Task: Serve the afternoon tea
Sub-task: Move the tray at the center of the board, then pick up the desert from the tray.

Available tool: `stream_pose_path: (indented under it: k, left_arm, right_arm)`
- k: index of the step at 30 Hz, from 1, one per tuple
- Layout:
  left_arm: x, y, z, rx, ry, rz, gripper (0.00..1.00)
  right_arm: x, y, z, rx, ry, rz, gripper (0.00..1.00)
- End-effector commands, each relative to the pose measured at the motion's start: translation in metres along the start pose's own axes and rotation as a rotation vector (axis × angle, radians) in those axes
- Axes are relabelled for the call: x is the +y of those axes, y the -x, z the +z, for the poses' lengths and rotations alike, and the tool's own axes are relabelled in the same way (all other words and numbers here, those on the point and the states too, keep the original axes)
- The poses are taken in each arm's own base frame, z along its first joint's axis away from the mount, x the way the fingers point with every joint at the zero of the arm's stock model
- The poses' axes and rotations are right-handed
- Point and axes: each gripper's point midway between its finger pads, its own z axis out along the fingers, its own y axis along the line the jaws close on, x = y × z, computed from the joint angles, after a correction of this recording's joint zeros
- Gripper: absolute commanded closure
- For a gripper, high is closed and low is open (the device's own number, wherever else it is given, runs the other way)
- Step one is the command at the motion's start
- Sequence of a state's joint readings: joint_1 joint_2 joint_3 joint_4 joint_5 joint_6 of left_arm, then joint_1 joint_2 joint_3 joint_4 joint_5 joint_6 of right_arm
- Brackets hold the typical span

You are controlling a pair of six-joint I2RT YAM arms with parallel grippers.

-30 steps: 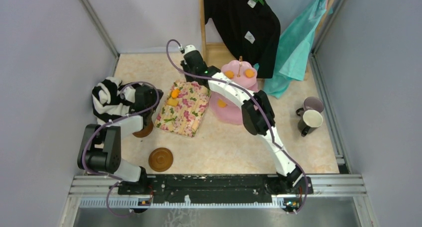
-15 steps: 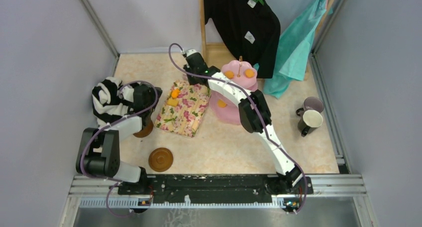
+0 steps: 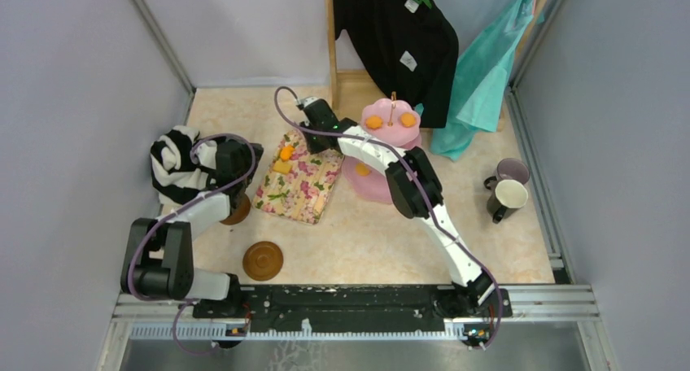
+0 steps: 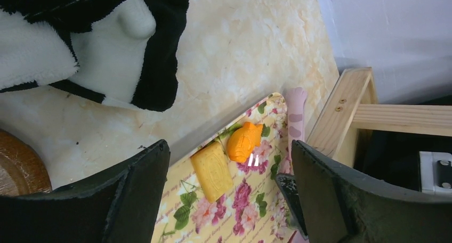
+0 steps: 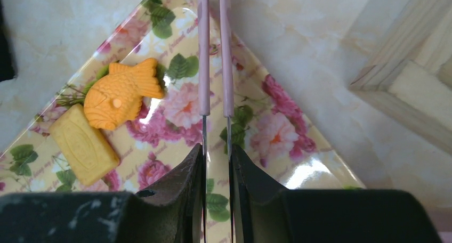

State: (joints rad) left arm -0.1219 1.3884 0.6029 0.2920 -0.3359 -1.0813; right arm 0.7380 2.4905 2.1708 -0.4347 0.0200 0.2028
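My left end effector (image 4: 229, 147) hangs with its two black fingers (image 4: 133, 189) wide apart and nothing between them. Just below it to the left is the rim of a brown saucer (image 4: 16, 165). Farther left lies the black-and-white striped garment (image 4: 80, 40). A second brown saucer (image 3: 263, 259) sits on the surface (image 3: 366, 233) behind it, nearer my bases. Straight ahead of the open fingers is the floral tray (image 4: 234, 211). It carries a yellow rectangular pastry (image 4: 212, 171) and, right against it, an orange fish-shaped pastry (image 4: 245, 142).

My right end effector (image 5: 216, 163) is clamped on pink tongs (image 5: 203, 67), whose two arms run close together ahead of it over the tray's far corner. The fish pastry lies just left of the tong arms, apart from them. Ahead and to the right is a pale wooden frame (image 5: 405, 78).

Compared with a second ago, my right end effector has swung back from the far edge of the surface and now sits over the tray's far corner, with the same grip on the tongs. My left end effector has hardly moved and its fingers stand as wide as before, though that arm's elbow has dropped toward the bases.

To the right of my right end effector stands the pink two-tier cake stand (image 3: 390, 123), with two orange pastries (image 3: 373, 121) on its top tier and one on its bottom tier. Well beyond it to the right, the lilac mug (image 3: 511, 172) and cream mug (image 3: 508, 196) stand side by side.
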Motion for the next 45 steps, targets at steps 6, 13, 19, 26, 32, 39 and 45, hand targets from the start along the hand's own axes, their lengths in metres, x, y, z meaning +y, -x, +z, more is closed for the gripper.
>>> stream_pose_path:
  k: [6,13,19,26,32,39,45]
  left_arm:
    - [0.002,0.007,-0.011,-0.013,0.001,-0.016,0.11]
    - [0.003,0.011,-0.017,-0.027,0.002,-0.018,0.11]
    - [0.005,0.012,-0.021,-0.031,0.001,-0.019,0.11]
    - [0.008,0.012,-0.025,-0.028,0.005,-0.018,0.11]
    - [0.009,0.016,-0.03,-0.04,0.012,-0.007,0.11]
    - [0.021,0.008,-0.027,-0.017,0.049,0.009,0.09]
    - [0.027,0.006,-0.029,-0.017,0.056,0.006,0.1]
  right_arm:
    - [0.047,0.041,-0.05,-0.118,0.097,-0.024,0.86]
    - [0.05,0.04,-0.058,-0.115,0.095,-0.019,0.87]
    - [0.053,0.034,-0.064,-0.102,0.096,-0.026,0.88]
    - [0.052,0.041,-0.084,-0.144,0.073,-0.035,0.88]
    - [0.054,0.046,-0.108,-0.174,0.065,-0.041,0.86]
    - [0.064,0.027,-0.125,-0.137,0.077,-0.054,0.78]
    - [0.074,0.003,-0.126,-0.093,0.095,-0.053,0.72]
